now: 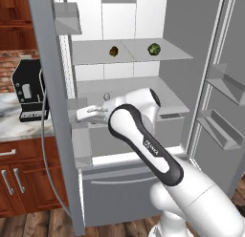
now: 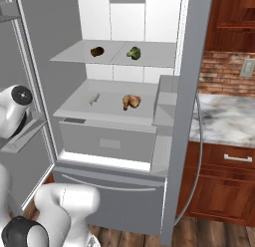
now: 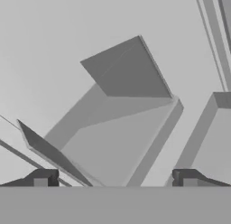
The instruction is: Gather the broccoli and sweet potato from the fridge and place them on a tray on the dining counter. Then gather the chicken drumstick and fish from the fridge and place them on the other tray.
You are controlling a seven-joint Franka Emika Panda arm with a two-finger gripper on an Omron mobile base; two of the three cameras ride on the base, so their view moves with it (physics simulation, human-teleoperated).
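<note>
Gripper (image 3: 115, 180) gapes wide; broccoli (image 2: 133, 53) lumpy on flat shelf (image 2: 149, 56).

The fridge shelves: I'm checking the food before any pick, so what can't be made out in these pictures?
- Drumstick: clear in the right base view; the arm hides it in the left base view.
- Fish: small and pale, no detail.
- Sweet potato and broccoli: too small for detail.
- Gripper: open, facing door shelves, no food in front of it.
</note>
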